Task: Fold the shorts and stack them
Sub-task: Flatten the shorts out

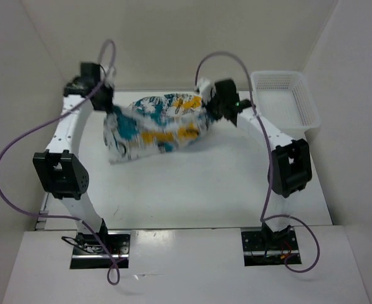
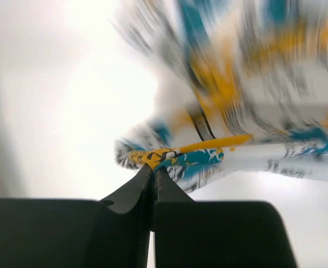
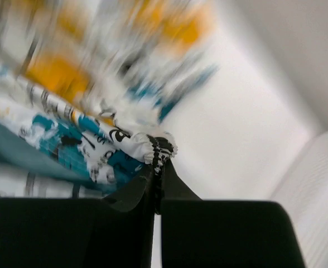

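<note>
Left gripper (image 2: 153, 167): fingers pressed together, pinching a yellow-and-teal edge of the shorts (image 1: 157, 126) right at the tips. Right gripper (image 3: 157, 149): fingers also closed, clamped on a bunched white-and-black corner of the cloth.

Top view: the shorts hang stretched between the two grippers over the far middle of the table (image 1: 192, 190), left end drooping lower. The fabric is blurred in all views. Can't tell whether the low part touches the table.

Left arm: elbow out to the left, forearm angled up and inward, wrist at the left end of the shorts. Right arm: elbow out right, forearm reaching in toward centre, wrist at the shorts' right end.

White mesh basket (image 1: 287, 95) sits at the far right corner, apart from the shorts.
</note>
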